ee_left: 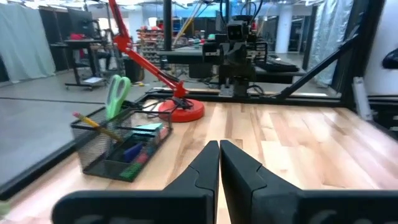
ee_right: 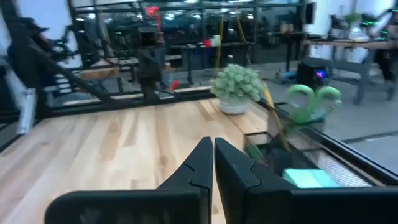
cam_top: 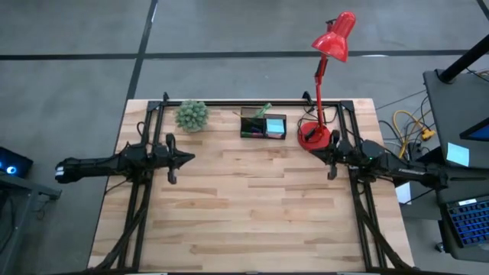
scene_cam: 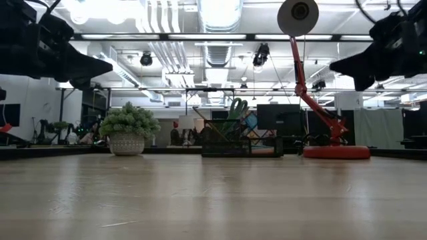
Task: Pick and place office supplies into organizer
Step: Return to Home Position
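The black mesh organizer stands near the table's far edge, between the plant and the lamp. In it I see green-handled scissors, a yellow pencil, a light-blue sticky-note pad and small coloured pieces. The scissors stand upright with handles up. My left gripper hovers shut above the table's left side, pointing right. My right gripper hovers shut above the right side near the lamp base, pointing left. Neither holds anything.
A small green potted plant sits left of the organizer. A red desk lamp stands with its round base right of the organizer, close to my right gripper, and its head reaches past the far edge. Bare wood stretches across the middle and near side.
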